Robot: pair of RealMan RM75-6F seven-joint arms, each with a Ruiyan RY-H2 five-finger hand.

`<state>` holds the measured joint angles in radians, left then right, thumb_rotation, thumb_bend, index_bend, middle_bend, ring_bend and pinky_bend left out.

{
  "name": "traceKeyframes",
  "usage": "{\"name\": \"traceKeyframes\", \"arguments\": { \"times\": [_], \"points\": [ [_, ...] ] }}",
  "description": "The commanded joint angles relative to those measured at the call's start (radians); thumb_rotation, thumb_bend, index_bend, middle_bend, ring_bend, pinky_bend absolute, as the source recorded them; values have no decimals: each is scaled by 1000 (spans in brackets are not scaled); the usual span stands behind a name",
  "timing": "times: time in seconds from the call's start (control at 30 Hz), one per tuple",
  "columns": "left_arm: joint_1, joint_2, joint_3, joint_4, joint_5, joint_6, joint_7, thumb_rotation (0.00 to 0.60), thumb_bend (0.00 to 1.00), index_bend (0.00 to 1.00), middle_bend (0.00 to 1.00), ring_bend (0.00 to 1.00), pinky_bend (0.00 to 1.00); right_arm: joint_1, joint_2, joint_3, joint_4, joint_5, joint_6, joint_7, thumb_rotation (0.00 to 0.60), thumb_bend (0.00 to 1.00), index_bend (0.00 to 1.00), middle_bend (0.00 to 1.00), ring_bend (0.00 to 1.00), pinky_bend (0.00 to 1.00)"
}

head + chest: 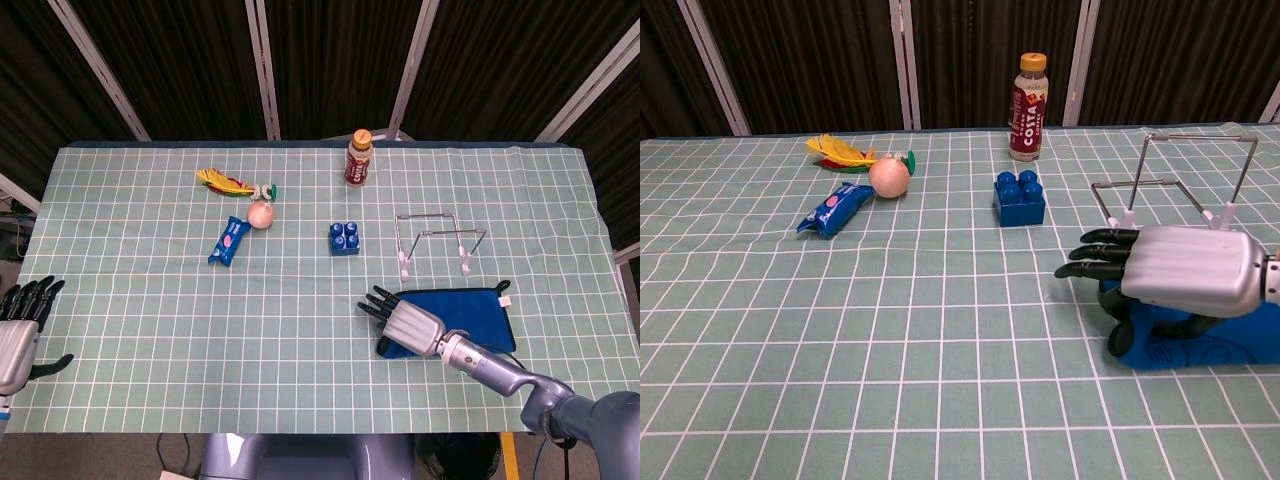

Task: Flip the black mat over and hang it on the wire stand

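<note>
The mat (470, 312) lies flat at the front right of the table, blue face up with a dark rim; the chest view shows its blue surface (1230, 345) too. My right hand (406, 320) is over the mat's left end, fingers stretched out toward the left. In the chest view the right hand (1185, 270) has its thumb hanging down at the mat's left edge, closing on it. The wire stand (437, 240) stands upright just behind the mat, also seen as the stand (1185, 180) in the chest view. My left hand (18, 325) is held open at the table's front left edge.
A blue toy brick (344, 237) sits left of the stand. A drink bottle (359, 158) stands at the back. A peach-coloured ball (261, 213), a blue snack packet (229, 240) and a yellow-red feathery toy (224, 181) lie at the back left.
</note>
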<state>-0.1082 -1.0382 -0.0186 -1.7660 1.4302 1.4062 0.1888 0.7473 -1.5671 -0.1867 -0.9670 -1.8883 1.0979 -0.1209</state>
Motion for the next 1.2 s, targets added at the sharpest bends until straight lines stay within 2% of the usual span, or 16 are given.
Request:
{"name": "traceKeyframes", "arguments": {
  "times": [0.03, 0.23, 0.37, 0.57, 0.9, 1.2],
  "points": [
    [0, -1, 0, 0, 0, 0, 2, 600, 0, 0, 0, 0, 0, -1, -1, -1, 2, 1, 2, 2, 600, 327, 527, 26, 0, 0],
    [-1, -1, 0, 0, -1, -1, 3, 600, 0, 0, 0, 0, 0, -11, -2, 3, 9, 8, 16, 9, 600, 443, 642, 37, 0, 0],
    [-1, -1, 0, 0, -3, -2, -1, 600, 0, 0, 0, 0, 0, -27, 0, 11, 5, 22, 46, 40, 600, 451, 673, 45, 0, 0],
    [-3, 0, 0, -2, -2, -5, -1, 600, 0, 0, 0, 0, 0, -69, 38, 66, -55, 83, 152, 154, 600, 453, 682, 50, 0, 0],
    [17, 28, 4, -9, 28, 35, -57, 600, 0, 0, 0, 0, 0, -134, 158, 179, -247, 225, 237, 202, 600, 455, 699, 54, 0, 0],
    [30, 51, 14, -24, 64, 59, -94, 600, 0, 0, 0, 0, 0, -200, 242, 275, -471, 359, 291, 122, 600, 474, 714, 61, 0, 0]
  ]
}}
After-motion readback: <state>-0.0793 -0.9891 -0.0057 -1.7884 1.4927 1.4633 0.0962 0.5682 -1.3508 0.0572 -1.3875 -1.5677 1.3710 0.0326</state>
